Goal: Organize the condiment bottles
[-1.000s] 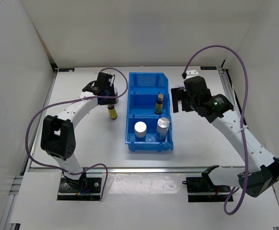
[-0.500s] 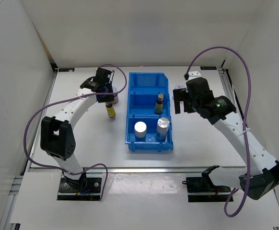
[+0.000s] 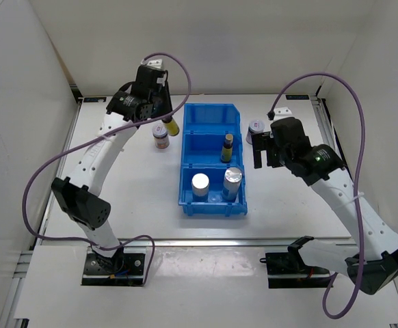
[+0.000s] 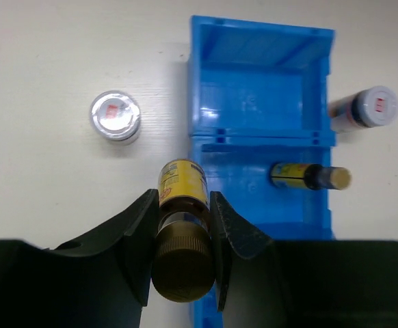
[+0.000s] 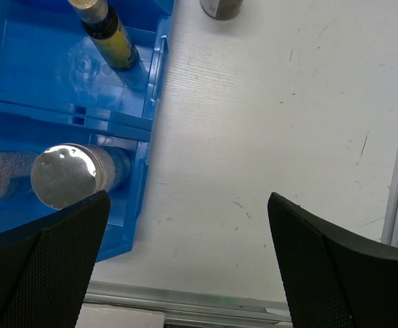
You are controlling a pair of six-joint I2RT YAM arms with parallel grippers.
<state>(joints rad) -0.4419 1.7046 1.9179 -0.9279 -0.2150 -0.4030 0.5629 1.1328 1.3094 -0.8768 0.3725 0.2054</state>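
One slim amber bottle (image 4: 182, 198) hangs over the far part of the counter (image 4: 62, 68), just beside the blue bin (image 4: 193, 102), with the left fingers (image 4: 139, 236) clamped near its cap (image 4: 180, 273). The right fingers (image 5: 48, 266) stand wide apart, empty. It is probably light, rigid and a little slippery, so this grip under the cap seems right.

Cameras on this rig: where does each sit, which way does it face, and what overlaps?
Top external: above and behind the bases, looking down at the table; both arms show, flanking a blue three-compartment plastic bin.
Left wrist: on the left arm, looking down; left gripper clamps a slim dark amber bottle.
Right wrist: looking down beside the bin; open right gripper frames the view.
Shared: all see the bin's second amber bottle.
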